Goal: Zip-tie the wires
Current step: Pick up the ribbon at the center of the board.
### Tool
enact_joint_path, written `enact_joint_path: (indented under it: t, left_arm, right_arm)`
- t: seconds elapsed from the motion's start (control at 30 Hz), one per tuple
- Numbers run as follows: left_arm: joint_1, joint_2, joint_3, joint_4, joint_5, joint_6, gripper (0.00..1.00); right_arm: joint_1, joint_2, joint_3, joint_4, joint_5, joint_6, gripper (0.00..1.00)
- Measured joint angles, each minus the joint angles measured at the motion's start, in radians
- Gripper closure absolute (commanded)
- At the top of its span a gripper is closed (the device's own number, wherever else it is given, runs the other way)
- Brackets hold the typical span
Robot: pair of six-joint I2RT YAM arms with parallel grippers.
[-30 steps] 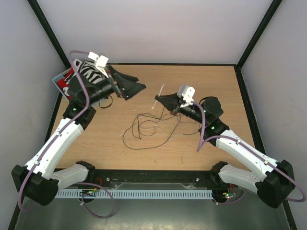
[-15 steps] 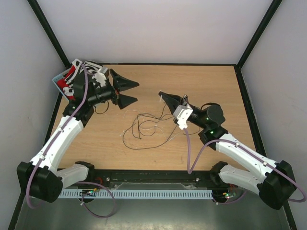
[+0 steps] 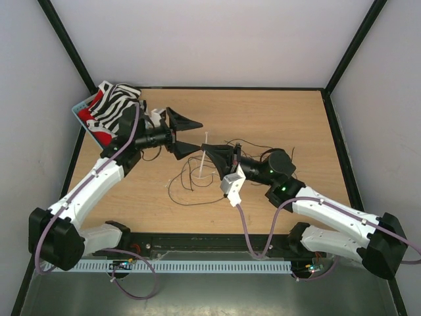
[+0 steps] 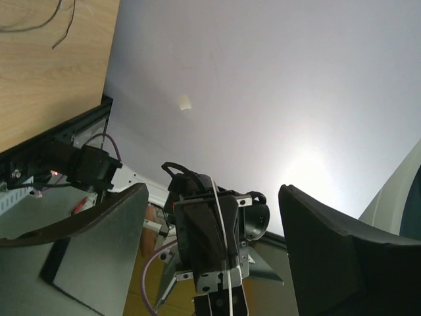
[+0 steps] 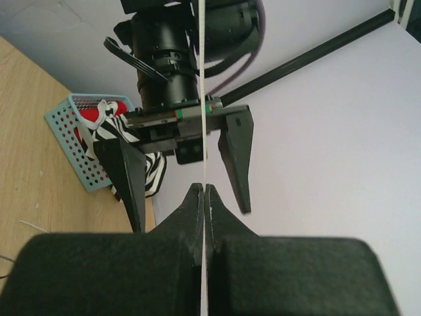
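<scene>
Black-fingered, left the wires [image 3: 187,178] sprawled on the worktop [image 3: 276,112] between middle and near edge, unbound. Clamped the right pincer [image 5: 202,191] shut on a white zip tie [image 5: 201,79], upright, seemingly offering it across. Spread the left pincer [image 3: 191,135] wide just beyond, flanking the tie, likely to receive it.

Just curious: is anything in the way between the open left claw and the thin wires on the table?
Nothing visible does. The wires lie uncovered on the table, below the open left gripper; the right gripper beside it pinches a white zip tie.
</scene>
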Motion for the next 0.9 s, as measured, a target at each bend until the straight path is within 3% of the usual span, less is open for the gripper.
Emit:
enact_joint_path:
  t: [0.2, 0.47, 0.67, 0.8, 0.9]
  left_arm:
    - [-0.075, 0.034, 0.000, 0.019, -0.038, -0.022, 0.58]
    - [-0.083, 0.055, -0.002, 0.053, -0.079, -0.033, 0.73]
    - [-0.084, 0.110, -0.002, 0.073, -0.084, -0.037, 0.99]
    - [-0.084, 0.127, 0.002, 0.085, -0.087, -0.024, 1.00]
    - [-0.084, 0.146, 0.019, 0.089, -0.088, -0.011, 1.00]
  right_arm:
    - [0.008, 0.018, 0.000, -0.005, -0.004, -0.028, 1.00]
    - [0.018, 0.024, 0.000, -0.005, -0.006, -0.024, 1.00]
    - [0.021, 0.024, -0.001, -0.005, -0.008, -0.015, 1.00]
    - [0.024, 0.024, -0.014, -0.005, -0.004, -0.015, 1.00]
    - [0.026, 0.023, -0.037, -0.004, -0.001, -0.008, 0.81]
